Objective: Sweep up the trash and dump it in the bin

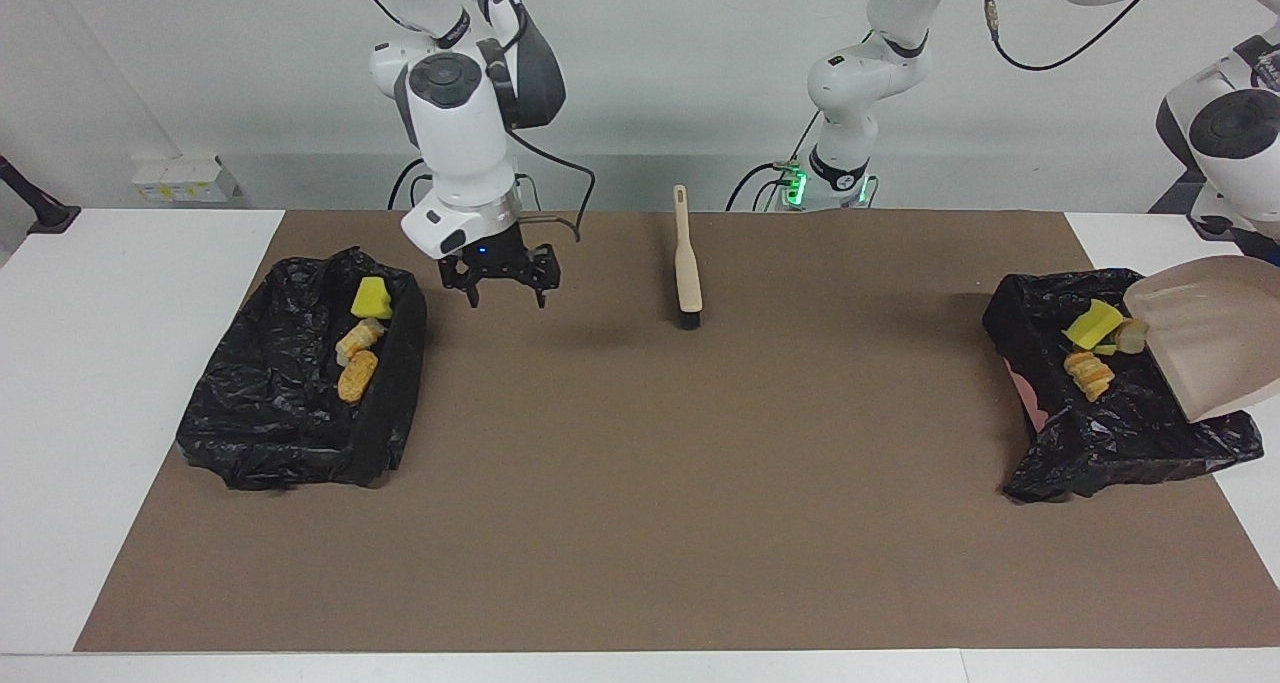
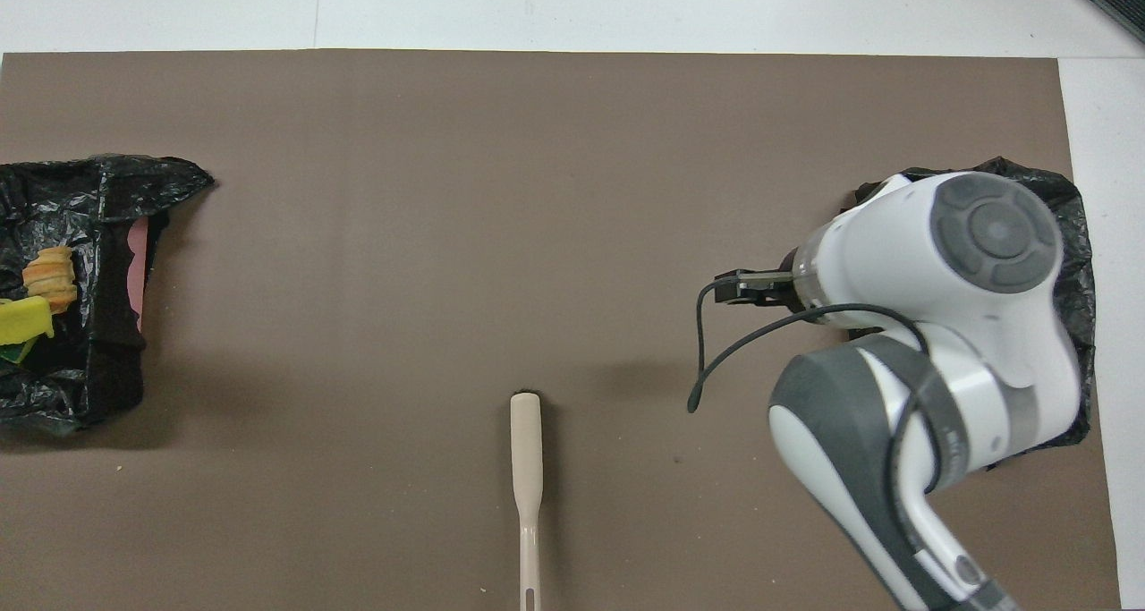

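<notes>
Hovering over bare brown worktop [image 1: 640,483] beside the black-lined bin [image 1: 300,403] at its own end, the right hand [image 1: 505,293] hangs spread, empty. Left hand out of sight; a translucent beige dustpan [image 1: 1215,338] tilts over the other lined bin [image 1: 1110,433]. Yellow-and-tan trash lumps [image 1: 1092,338] lie in both bins. A beige brush [image 1: 686,263] rests mid-worktop.
</notes>
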Controlling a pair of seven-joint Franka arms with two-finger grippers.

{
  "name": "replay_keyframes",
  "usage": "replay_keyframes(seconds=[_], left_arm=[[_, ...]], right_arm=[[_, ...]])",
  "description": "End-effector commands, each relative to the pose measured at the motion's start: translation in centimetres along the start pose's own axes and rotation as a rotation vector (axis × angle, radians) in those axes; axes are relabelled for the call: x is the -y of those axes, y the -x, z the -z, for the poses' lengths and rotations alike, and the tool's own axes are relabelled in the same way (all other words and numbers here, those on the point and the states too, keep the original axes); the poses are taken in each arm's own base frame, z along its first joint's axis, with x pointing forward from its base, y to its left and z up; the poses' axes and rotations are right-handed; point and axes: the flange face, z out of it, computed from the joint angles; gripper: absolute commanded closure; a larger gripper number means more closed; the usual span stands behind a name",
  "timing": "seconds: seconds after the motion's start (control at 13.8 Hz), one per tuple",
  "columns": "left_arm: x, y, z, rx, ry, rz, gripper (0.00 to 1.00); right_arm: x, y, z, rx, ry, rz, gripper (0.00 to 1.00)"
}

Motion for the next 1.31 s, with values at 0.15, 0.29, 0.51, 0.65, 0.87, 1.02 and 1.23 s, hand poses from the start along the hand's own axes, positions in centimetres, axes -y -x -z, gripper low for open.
replay_keyframes(seconds=[0.15, 0.29, 0.51, 0.65, 0.87, 1.02, 1.23], left_arm=[[-0.4, 1.1, 2.9, 0.066, -0.043, -0.002, 1.00], [-0.8, 1.7, 3.9, 0.075, -0.023, 0.008, 1.00], [-0.6, 0.5, 7.2, 0.047, 0.057, 0.035, 1.00], [-0.6, -1.6, 8.5, -0.044, 0.123, 0.082, 1.00], [-1.8, -4.8, 9.4, -0.278, 0.274, 0.212, 1.00], [-2.1, -7.3, 10.6, -0.403, 0.304, 0.243, 1.00], [-3.0, -11.6, 14.9, -0.486, 0.399, 0.410, 1.00]], right_arm=[[-8.2, -0.3, 7.3, -0.012, 0.021, 0.025, 0.00], [-12.0, 0.5, 10.0, -0.033, 0.018, -0.036, 0.00], [-15.3, 1.1, 14.8, -0.023, 0.020, 0.057, 0.00], [-16.5, 1.3, 16.0, -0.018, 0.038, 0.068, 0.00], [-16.2, 2.2, 15.9, 0.014, 0.039, 0.069, 0.00], [-16.5, 2.2, 15.9, 0.016, 0.037, 0.070, 0.00], [-16.9, 2.4, 15.7, 0.025, 0.038, 0.066, 0.00]])
